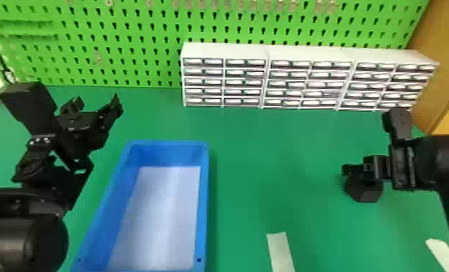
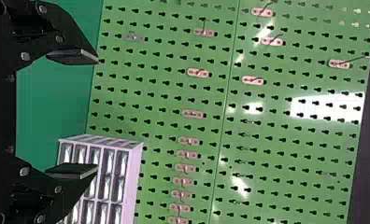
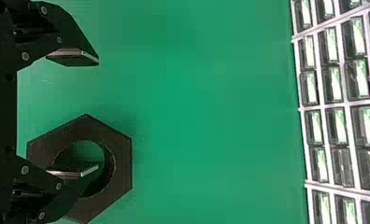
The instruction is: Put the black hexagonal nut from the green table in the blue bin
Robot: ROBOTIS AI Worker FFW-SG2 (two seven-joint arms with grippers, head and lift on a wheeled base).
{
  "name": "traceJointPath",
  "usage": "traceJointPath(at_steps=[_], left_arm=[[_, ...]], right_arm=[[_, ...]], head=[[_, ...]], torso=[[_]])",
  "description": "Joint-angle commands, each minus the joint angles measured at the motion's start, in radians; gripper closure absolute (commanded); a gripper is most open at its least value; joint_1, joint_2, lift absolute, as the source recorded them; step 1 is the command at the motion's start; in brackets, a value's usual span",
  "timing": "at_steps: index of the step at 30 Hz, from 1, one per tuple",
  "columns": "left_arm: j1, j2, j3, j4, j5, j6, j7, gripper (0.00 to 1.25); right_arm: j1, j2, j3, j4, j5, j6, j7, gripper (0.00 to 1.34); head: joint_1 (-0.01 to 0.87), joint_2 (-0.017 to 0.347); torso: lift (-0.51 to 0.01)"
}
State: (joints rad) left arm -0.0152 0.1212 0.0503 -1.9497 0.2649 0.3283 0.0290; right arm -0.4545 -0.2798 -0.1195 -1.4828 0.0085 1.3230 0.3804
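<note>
At the right of the head view, my right gripper [image 1: 355, 170] is over the black hexagonal nut [image 1: 365, 193] on the green table [image 1: 270, 159]. In the right wrist view that gripper [image 3: 98, 114] is open; one finger overlaps the hole of the nut [image 3: 122, 158], while the other is off to the nut's side. Whether the finger is inside the hole or above it, I cannot tell. The blue bin [image 1: 204, 188] stands left of centre. My left gripper [image 1: 96, 103] is parked beyond the bin's far left corner, and it is open in the left wrist view [image 2: 97, 113] too, holding nothing.
White drawer units [image 1: 225, 50] line the back of the table before a green pegboard [image 1: 144, 47]. A pale strip [image 1: 280, 251] lies near the front, another pale piece [image 1: 444, 253] at the front right. The bin lies between the two arms.
</note>
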Motion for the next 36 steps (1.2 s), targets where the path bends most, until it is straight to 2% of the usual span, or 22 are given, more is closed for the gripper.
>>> traceJointPath(at_steps=[1,12,36], left_arm=[[0.001,0.000,0.000,0.000,0.002,0.001,0.000,0.43],[0.001,0.000,-0.001,0.000,0.002,0.003,-0.001,0.43],[0.001,0.000,-0.003,0.000,0.000,0.003,0.000,0.43]], right_arm=[[-0.012,0.004,0.014,0.042,0.044,-0.016,0.031,0.47],[-0.036,0.051,-0.006,0.101,0.246,-0.057,0.166,0.47],[-0.041,0.063,-0.012,0.184,0.251,-0.136,0.172,0.47]], head=[[0.692,0.008],[0.692,0.008],[0.692,0.008]], torso=[[-0.097],[-0.097],[-0.097]])
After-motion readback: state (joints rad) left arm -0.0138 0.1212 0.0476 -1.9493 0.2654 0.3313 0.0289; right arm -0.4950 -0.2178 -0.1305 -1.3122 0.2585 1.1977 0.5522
